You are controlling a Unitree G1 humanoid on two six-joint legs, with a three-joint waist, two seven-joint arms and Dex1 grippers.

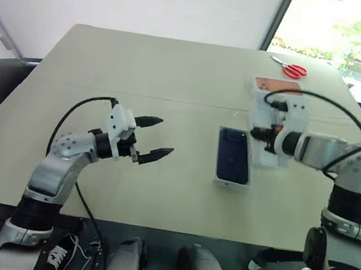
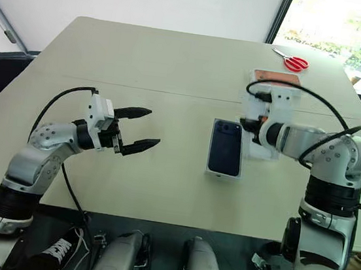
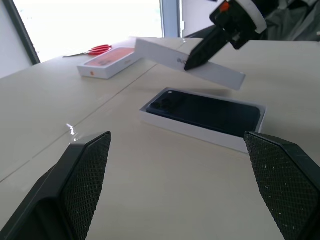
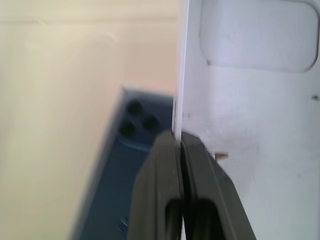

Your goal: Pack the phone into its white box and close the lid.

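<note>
Already the right gripper is clenched on the lid, its two black fingers pinching one thin side wall, with the lid's pale hollow face turned toward that arm's wrist camera. Held this way, the lid hangs tilted and clear of the table, just beside and above the white box. Below the right gripper and slightly toward the robot's left lies the phone, dark blue, resting back up inside the white box with its camera cluster at the far corner. Beyond the right gripper, further out on the table, sits a white box with an orange phone picture, and past that a pair of red-handled scissors. Well apart on the other side, the left gripper hovers over bare table with its fingers spread wide, grasping nothing, pointing toward the phone.
</note>
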